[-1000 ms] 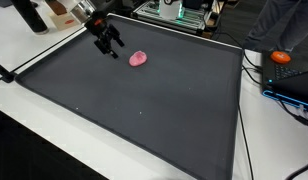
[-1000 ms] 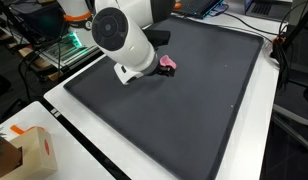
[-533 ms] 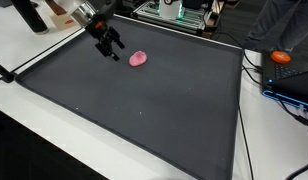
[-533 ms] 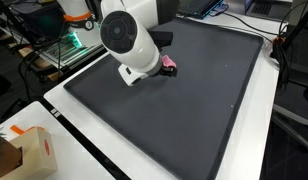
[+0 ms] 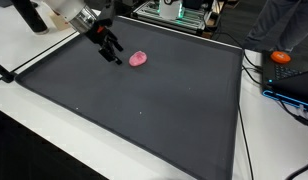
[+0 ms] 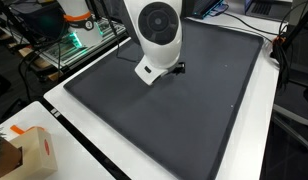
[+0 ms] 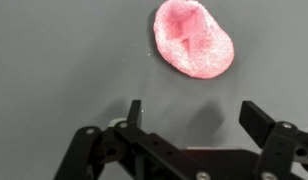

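A small pink lump (image 5: 139, 59) lies on the dark grey mat (image 5: 144, 110) near its far edge. In the wrist view the pink lump (image 7: 194, 38) sits just beyond my fingertips. My gripper (image 5: 112, 52) is open and empty, low over the mat just beside the lump, not touching it. In the wrist view the gripper (image 7: 197, 112) shows both fingers spread wide with bare mat between them. In an exterior view the white arm (image 6: 159, 35) hides the lump.
The mat has a raised black border (image 5: 54, 48) on a white table (image 5: 24, 140). An orange object (image 5: 282, 57) and cables lie off the mat's side. A cardboard box (image 6: 24, 150) stands at a table corner. Equipment racks (image 5: 179, 12) stand behind the far edge.
The arm has swung: in one exterior view its white body moved right and now covers the pink lump. The gripper shifted slightly beside the lump and stays open.
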Controlling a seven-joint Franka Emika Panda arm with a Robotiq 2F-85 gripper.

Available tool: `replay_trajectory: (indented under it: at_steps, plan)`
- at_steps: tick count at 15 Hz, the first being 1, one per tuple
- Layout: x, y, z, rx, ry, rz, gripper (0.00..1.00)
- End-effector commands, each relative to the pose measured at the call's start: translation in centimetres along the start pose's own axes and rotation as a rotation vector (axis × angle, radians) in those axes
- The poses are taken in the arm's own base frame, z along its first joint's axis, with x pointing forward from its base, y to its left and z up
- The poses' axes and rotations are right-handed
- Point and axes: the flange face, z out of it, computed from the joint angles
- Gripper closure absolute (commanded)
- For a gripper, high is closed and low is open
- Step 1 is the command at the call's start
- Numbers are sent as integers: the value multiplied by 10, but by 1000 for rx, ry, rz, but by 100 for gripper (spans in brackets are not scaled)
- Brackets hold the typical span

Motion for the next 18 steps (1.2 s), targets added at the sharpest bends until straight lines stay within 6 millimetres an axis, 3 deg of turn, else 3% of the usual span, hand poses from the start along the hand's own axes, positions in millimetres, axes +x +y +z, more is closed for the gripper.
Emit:
replay_trajectory:
  at_steps: [1,6,12,18]
  plan:
    - [1,-29,-1,-122,25,-150,0]
    - [-18,-69,-2,-212,-10,-394,0]
    - [-40,-105,15,-339,-25,-683,0]
    - [-79,-135,30,-479,-10,-968,0]
